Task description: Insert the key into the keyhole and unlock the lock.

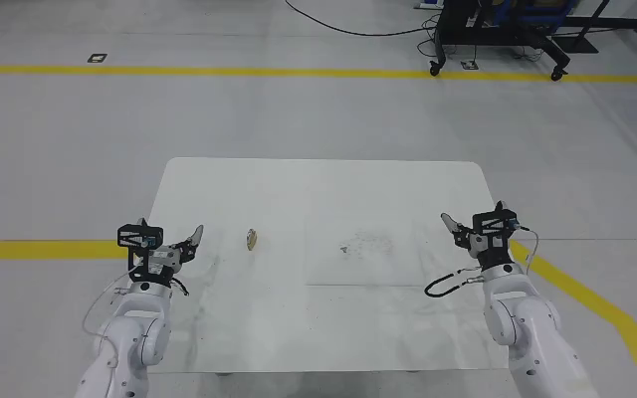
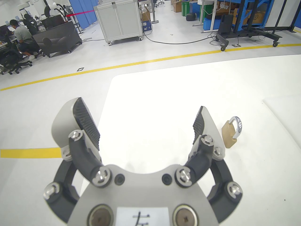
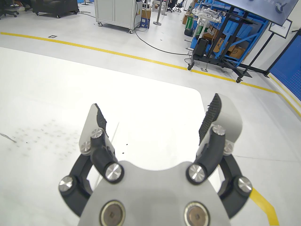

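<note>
A small brass padlock (image 1: 252, 239) with a silver shackle lies on the white table (image 1: 328, 189), left of centre. In the left wrist view the padlock (image 2: 230, 134) rests just beyond and beside one fingertip of my left gripper (image 2: 140, 105), which is open and holds nothing. That left gripper (image 1: 171, 237) hovers at the table's left edge. A thin silver key (image 1: 345, 249) lies near the table's middle; the key (image 3: 8, 138) also shows in the right wrist view. My right gripper (image 1: 476, 221) stands open and empty at the right edge, far from the key.
Faint dark smudges (image 1: 373, 242) mark the tabletop beside the key. A yellow floor line (image 1: 299, 71) runs beyond the table, and a wheeled black stand (image 1: 498, 40) sits farther back on the right.
</note>
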You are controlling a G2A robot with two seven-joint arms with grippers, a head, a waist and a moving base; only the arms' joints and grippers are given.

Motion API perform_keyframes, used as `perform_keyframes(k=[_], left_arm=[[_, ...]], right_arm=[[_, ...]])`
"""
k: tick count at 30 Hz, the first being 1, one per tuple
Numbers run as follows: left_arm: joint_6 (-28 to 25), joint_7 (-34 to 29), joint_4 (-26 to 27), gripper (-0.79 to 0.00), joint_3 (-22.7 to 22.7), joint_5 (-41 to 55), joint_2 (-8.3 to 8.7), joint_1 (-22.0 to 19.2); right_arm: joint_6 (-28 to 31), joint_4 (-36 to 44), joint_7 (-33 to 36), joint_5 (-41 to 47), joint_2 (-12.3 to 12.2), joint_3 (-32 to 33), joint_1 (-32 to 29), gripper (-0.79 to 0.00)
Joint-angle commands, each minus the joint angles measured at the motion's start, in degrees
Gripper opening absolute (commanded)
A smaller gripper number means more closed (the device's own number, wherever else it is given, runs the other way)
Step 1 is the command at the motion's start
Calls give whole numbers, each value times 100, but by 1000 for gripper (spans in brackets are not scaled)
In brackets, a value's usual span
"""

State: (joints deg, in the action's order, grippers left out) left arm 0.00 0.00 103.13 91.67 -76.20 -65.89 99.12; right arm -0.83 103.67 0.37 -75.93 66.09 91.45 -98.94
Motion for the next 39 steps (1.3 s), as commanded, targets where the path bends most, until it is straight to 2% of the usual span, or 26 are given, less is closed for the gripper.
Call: perform_keyframes(k=[1,5,11,14,31,34,39], left_arm=[[0,0,0,-1,0,0,0,0],[0,0,0,0,0,0,0,0],[0,0,0,0,0,0,0,0],[0,0,0,0,0,0,0,0],[0,0,0,0,0,0,0,0],[0,0,0,0,0,0,0,0],[0,0,0,0,0,0,0,0]], right_arm=[[0,0,0,0,0,0,0,0],[274,75,-61,-82,0,-93,0,0],[510,375,183,-482,22,-526,40,0],[822,484,475,-504,35,-812,154,0],[805,488,553,-463,44,-847,202,0],[1157,560,598,-854,42,-1161,304,0],[1744,448,982,-1194,103,-1990,902,0]])
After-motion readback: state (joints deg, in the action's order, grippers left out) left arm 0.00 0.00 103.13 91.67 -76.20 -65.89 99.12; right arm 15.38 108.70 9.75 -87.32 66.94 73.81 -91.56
